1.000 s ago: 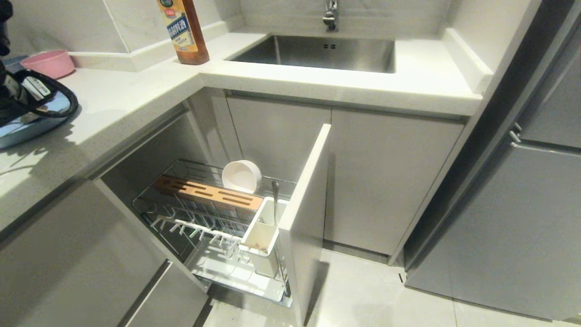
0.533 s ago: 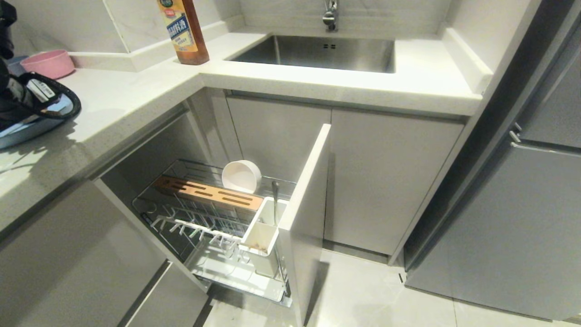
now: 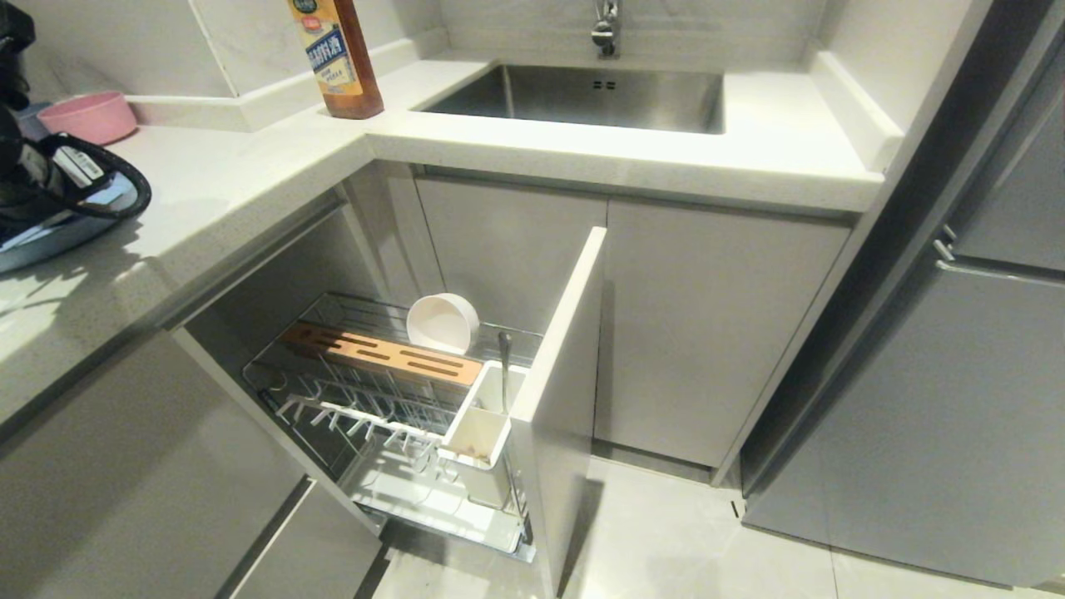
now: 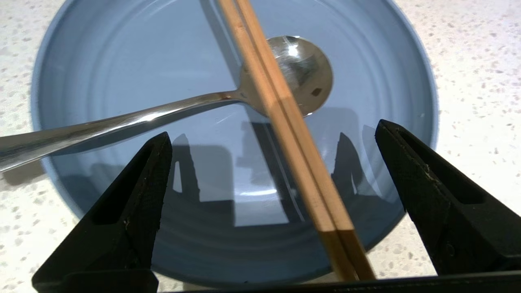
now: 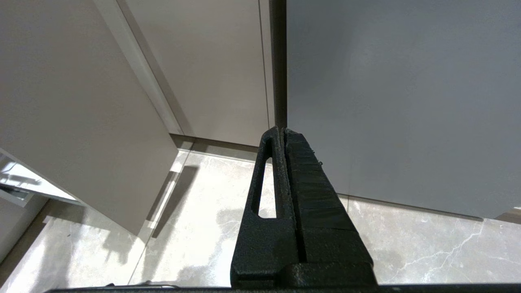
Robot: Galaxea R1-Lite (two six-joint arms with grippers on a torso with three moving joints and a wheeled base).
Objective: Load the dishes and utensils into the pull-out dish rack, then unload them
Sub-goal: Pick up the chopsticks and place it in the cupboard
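Note:
The light-blue plate [image 4: 122,61] lies on the speckled counter, seen at the far left of the head view [image 3: 50,237] under my left arm [image 3: 50,179]. On it rests the steel spoon [image 4: 122,122], its handle sticking out over the rim. The pale chopsticks [image 4: 285,122] lie side by side across the spoon's bowl. My left gripper [image 4: 273,129] hovers open, one finger on each side of the chopsticks, holding nothing. The pull-out dish rack [image 3: 258,366] stands open below, with the cream bowl [image 3: 443,323] on its side behind the wooden block [image 3: 383,353]. My right gripper [image 5: 283,130] is shut and empty in the air in front of the cabinets and fridge.
A slim steel handle [image 3: 504,366] stands in the rack's white cup [image 3: 478,433]. The rack's grey front panel [image 3: 566,358] juts into the aisle. A pink bowl [image 3: 87,115], a sauce bottle [image 3: 337,58] and the sink [image 3: 582,96] are on the counter. A fridge [image 3: 957,374] stands on the right.
My left arm has edged slightly to the right over the plate in the head view. Nothing in the rack has moved.

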